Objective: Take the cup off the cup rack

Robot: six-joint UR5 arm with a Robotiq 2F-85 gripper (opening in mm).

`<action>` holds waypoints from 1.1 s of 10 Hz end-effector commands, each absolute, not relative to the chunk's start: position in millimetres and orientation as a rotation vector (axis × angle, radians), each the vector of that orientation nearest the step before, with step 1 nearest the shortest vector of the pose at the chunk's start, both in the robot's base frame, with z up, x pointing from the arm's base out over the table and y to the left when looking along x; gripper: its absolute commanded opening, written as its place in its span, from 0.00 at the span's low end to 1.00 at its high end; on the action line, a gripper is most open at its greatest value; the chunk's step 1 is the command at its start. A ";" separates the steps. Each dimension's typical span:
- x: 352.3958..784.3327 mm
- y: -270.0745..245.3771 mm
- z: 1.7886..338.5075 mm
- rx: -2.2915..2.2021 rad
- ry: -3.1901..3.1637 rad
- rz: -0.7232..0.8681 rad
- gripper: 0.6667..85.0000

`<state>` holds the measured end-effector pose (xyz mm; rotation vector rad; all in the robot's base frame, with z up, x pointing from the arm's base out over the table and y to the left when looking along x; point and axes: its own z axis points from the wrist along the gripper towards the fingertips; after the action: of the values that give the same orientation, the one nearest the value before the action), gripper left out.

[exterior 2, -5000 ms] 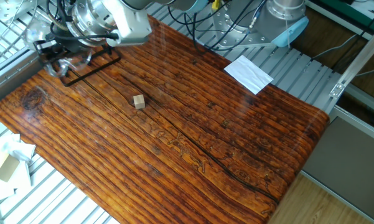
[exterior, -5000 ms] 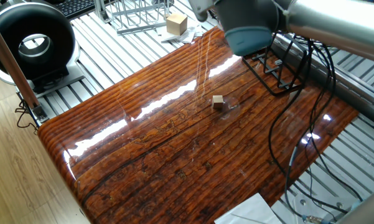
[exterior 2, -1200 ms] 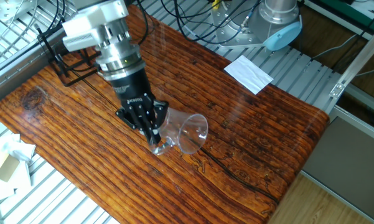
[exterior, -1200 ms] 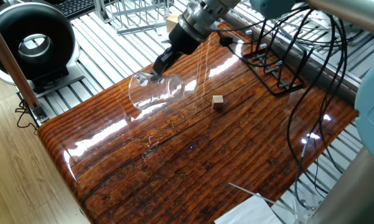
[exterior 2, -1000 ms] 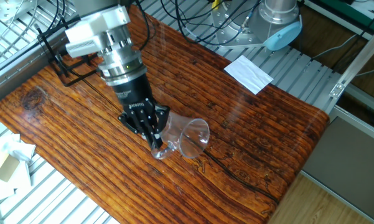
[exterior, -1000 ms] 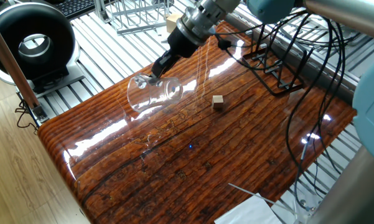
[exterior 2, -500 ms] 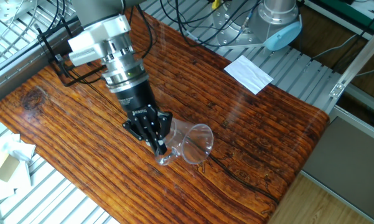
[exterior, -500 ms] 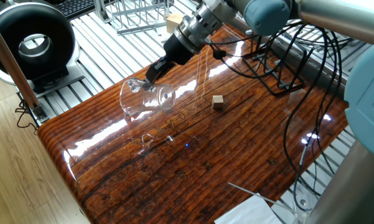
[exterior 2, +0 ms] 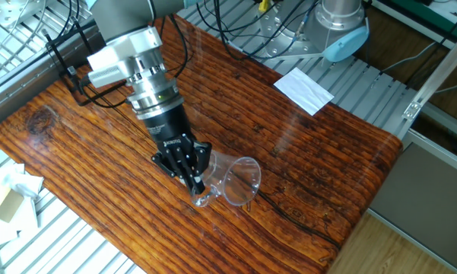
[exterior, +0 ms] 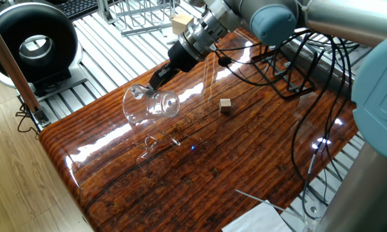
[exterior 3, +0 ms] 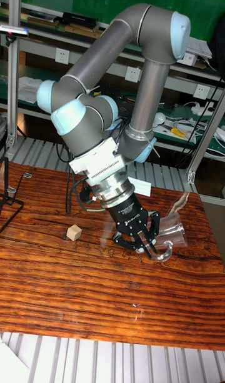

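The claw (exterior 2: 192, 179) is tilted down toward the desk (exterior 2: 304, 152), its fingers closed on the cup's handle. The grip sits on the curved glass handle; it shows as a hook below the fingertips (exterior 3: 152, 246) in the tall fixed view. The cup (exterior: 148, 103) is clear glass, held on its side with its open mouth pointing away from the claw (exterior: 156, 82). Its lower wall hangs clear of the desk.

The cup rack (exterior: 290, 71) stands well behind the claw, back along the arm, near the far edge of the desk, with no cup on its prongs. Black cables hang over it. In the other fixed view only part of its frame (exterior 2: 80, 90) shows behind the wrist.

A small wooden cube (exterior: 226, 106) lies on the desk beside the claw, apart from both cup and rack; in the tall fixed view it (exterior 3: 74, 232) sits on the side of the claw (exterior 3: 142, 242) away from the cup (exterior 3: 167, 235).

A sheet of white paper (exterior 2: 303, 89) lies at the desk's edge, well beyond the cup's mouth.
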<state>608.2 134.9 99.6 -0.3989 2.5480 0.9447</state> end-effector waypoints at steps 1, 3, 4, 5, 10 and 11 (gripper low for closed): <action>615.1 133.9 89.6 -0.400 2.531 0.932 0.01; 617.7 131.3 81.7 -0.411 2.540 0.898 0.01; 619.1 131.5 80.1 -0.413 2.538 0.891 0.01; 620.4 132.0 78.5 -0.414 2.537 0.885 0.01; 621.5 135.7 74.9 -0.414 2.542 0.887 0.01; 620.8 136.9 75.9 -0.410 2.542 0.897 0.01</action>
<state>618.8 136.1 72.9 -0.4256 2.5470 0.8822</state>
